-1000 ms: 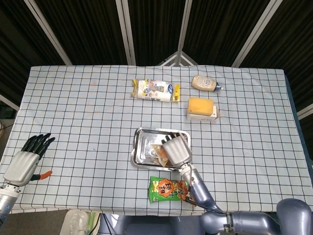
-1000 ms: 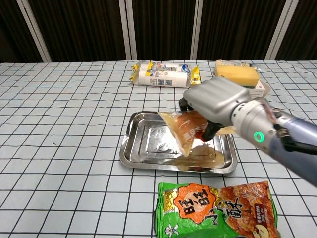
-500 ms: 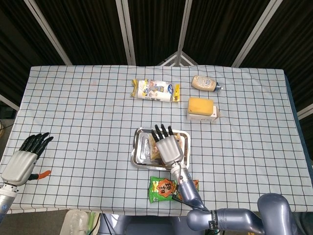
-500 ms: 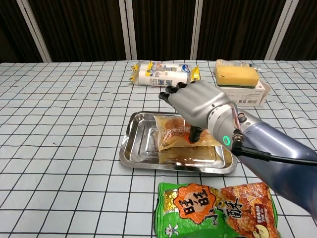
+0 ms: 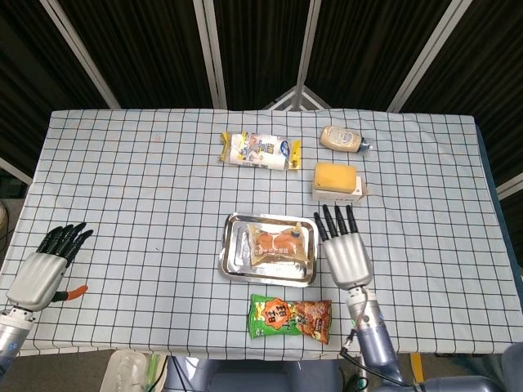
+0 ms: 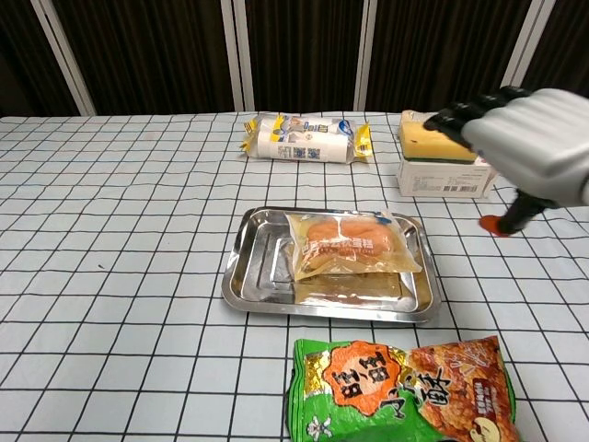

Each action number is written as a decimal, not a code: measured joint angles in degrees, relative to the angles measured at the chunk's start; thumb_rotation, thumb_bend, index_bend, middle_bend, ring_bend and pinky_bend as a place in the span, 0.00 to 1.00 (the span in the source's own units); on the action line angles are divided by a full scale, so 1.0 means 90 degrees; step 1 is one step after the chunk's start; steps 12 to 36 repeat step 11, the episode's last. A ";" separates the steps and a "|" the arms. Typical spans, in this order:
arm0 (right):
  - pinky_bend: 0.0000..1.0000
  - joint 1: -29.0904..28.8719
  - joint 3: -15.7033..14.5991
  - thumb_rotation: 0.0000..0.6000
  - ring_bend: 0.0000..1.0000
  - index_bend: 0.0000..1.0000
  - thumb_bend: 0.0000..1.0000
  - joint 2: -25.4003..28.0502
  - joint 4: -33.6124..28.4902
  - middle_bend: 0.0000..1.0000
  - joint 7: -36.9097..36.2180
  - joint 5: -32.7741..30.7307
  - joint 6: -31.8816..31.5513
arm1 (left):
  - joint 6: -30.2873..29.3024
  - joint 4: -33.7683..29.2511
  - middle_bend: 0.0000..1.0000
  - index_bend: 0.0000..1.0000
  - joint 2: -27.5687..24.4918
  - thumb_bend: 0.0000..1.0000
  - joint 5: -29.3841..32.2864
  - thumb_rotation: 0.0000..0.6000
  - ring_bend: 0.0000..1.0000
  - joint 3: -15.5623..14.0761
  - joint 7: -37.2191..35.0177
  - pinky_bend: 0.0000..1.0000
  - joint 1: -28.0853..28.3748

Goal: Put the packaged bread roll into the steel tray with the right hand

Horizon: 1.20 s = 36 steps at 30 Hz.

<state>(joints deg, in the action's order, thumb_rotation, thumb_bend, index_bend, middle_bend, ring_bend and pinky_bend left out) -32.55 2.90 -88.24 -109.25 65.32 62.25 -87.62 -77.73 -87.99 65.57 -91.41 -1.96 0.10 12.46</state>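
Observation:
The packaged bread roll [image 5: 275, 242] [image 6: 351, 244] lies flat inside the steel tray [image 5: 232, 253] [image 6: 258, 276], near the table's front middle, with nothing holding it. My right hand [image 5: 343, 251] [image 6: 532, 155] hovers just right of the tray, fingers spread and empty. Far to the left my left hand [image 5: 42, 271] rests by the table edge, fingers apart and empty; the chest view does not show it.
A green snack bag [image 5: 290, 317] [image 6: 405, 391] lies in front of the tray. Behind it are a white and yellow packet [image 5: 260, 151] [image 6: 302, 138], a yellow sponge box [image 5: 337, 180] [image 6: 444, 155] and a sauce bottle [image 5: 344, 138].
My right hand has let go of the bread roll, which now lies in the tray, and has moved off to the right with fingers spread. My left hand has stayed put.

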 measured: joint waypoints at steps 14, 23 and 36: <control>0.00 0.1801 -0.1123 1.00 0.00 0.00 0.32 0.1190 0.1628 0.00 -0.4438 0.1538 -0.1092 | 0.0089 -0.0099 0.00 0.00 0.0179 0.06 -0.0057 1.00 0.00 -0.0063 0.0480 0.00 0.0016; 0.00 0.1801 -0.1123 1.00 0.00 0.00 0.32 0.1190 0.1628 0.00 -0.4438 0.1538 -0.1092 | 0.0089 -0.0099 0.00 0.00 0.0179 0.06 -0.0057 1.00 0.00 -0.0063 0.0480 0.00 0.0016; 0.00 0.1801 -0.1123 1.00 0.00 0.00 0.32 0.1190 0.1628 0.00 -0.4438 0.1538 -0.1092 | 0.0089 -0.0099 0.00 0.00 0.0179 0.06 -0.0057 1.00 0.00 -0.0063 0.0480 0.00 0.0016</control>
